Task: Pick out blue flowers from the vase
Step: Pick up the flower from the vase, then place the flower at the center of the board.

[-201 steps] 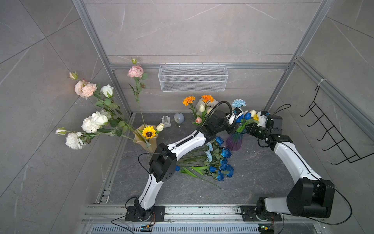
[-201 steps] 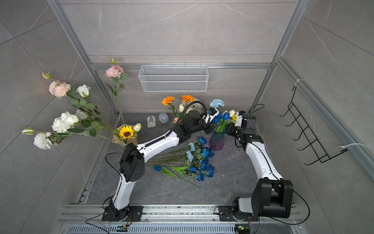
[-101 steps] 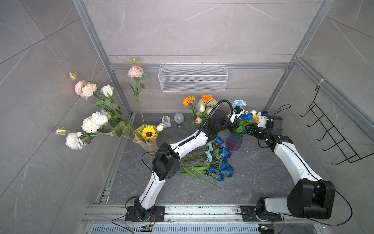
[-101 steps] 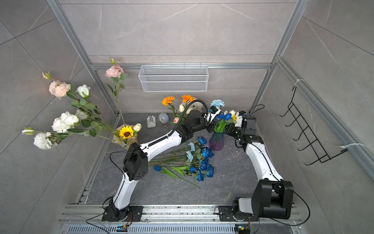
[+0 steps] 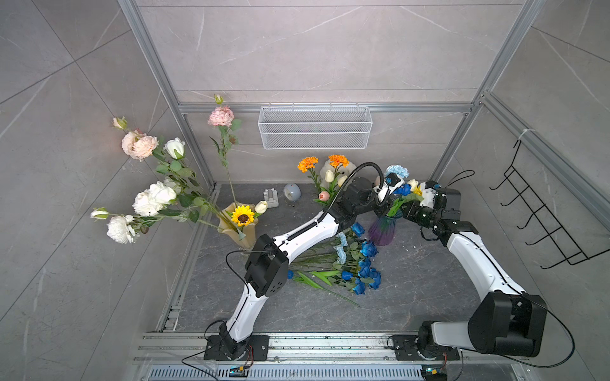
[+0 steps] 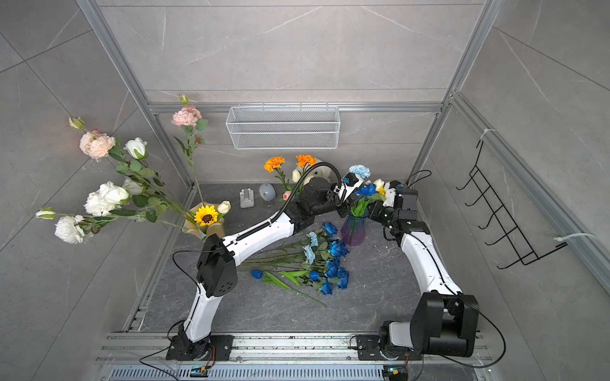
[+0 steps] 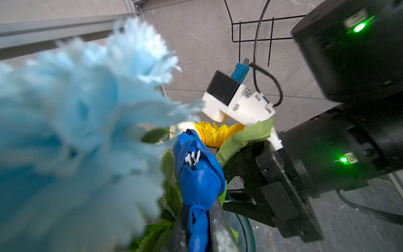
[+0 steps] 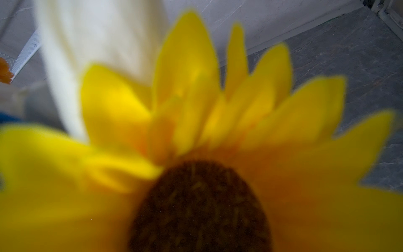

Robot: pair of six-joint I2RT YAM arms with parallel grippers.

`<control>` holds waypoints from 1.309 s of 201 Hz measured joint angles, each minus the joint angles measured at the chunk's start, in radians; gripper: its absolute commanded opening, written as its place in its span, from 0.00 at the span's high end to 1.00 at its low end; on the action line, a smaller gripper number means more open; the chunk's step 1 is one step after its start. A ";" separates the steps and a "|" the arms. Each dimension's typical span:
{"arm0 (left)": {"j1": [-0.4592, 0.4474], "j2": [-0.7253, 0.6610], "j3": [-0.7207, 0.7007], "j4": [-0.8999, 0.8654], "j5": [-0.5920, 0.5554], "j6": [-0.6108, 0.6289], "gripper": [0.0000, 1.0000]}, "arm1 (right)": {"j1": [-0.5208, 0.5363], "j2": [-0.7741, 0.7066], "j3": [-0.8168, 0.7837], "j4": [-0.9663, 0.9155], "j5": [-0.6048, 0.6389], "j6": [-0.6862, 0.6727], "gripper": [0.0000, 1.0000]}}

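Two vases stand on the dark surface (image 5: 412, 290). The purple vase (image 5: 382, 232), at the back between the two arms, holds four blooms that can be made out among green leaves: one pale blue carnation (image 7: 87, 109), one blue tulip (image 7: 197, 170), one sunflower (image 8: 218, 152) and one cream bud (image 5: 412, 183). The left hand (image 7: 198, 229) is closed on the blue tulip, its fingers (image 7: 219, 227) pressed to either side of the neck just under the bloom, above the vase rim. The right hand (image 5: 406, 211) sits at the same rim on the side away from the left arm. Leaves hide its tips, so whether it is open or closed cannot be told.

In front of the purple vase a pile of blue flowers (image 5: 355, 264) lies flat on the surface. It has two pale carnations, two small deep blue tulips and at least five deep blue roses, which overlap too much for an exact count.

The yellow vase (image 5: 231, 231) to the left holds a second sunflower (image 5: 243, 216), a white bud (image 5: 261, 206) and several long stems of white and pink blooms. Two orange carnations (image 5: 308, 163) rise by the back wall. One wire basket (image 5: 315, 127) hangs on that wall.
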 measured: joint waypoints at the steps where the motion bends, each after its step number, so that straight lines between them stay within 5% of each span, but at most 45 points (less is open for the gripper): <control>1: 0.000 -0.002 0.000 -0.001 0.000 0.000 1.00 | 0.000 0.000 0.000 0.000 0.000 0.000 0.83; 124: 0.000 -0.461 -0.015 -0.141 0.034 0.070 1.00 | -0.001 0.000 0.000 0.000 0.002 0.000 0.83; 195: -0.001 -0.786 -0.098 -0.548 -0.042 0.254 1.00 | -0.005 0.000 0.002 -0.006 0.002 0.000 0.83; 263: -0.006 -0.895 -0.323 -0.858 -0.161 0.375 1.00 | -0.006 0.000 0.008 -0.023 0.003 -0.001 0.83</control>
